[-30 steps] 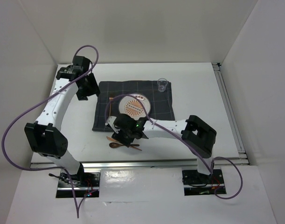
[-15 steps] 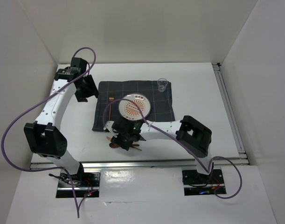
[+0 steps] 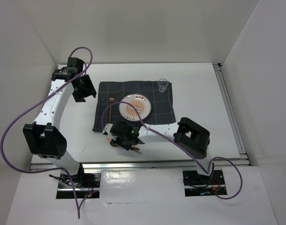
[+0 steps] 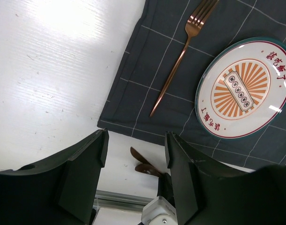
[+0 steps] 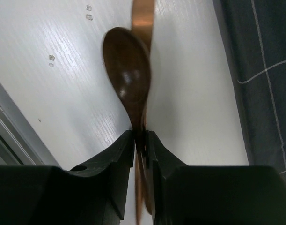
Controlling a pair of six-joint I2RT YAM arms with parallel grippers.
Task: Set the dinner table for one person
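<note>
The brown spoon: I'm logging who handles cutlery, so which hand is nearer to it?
Right. The right hand is closed on the spoon at its neck, just off the cloth's near edge. The left hand hangs open beside the cloth's far left corner, well away.

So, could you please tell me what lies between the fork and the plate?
Only bare dark checked cloth separates fork and plate, seen best in the left wrist view.

A plain matte white back wall, left wall and right wall enclose the large flat white rectangular tabletop, edged by silver metal rails. Light is even and diffuse, with a soft bright glare patch on the tabletop.
</note>
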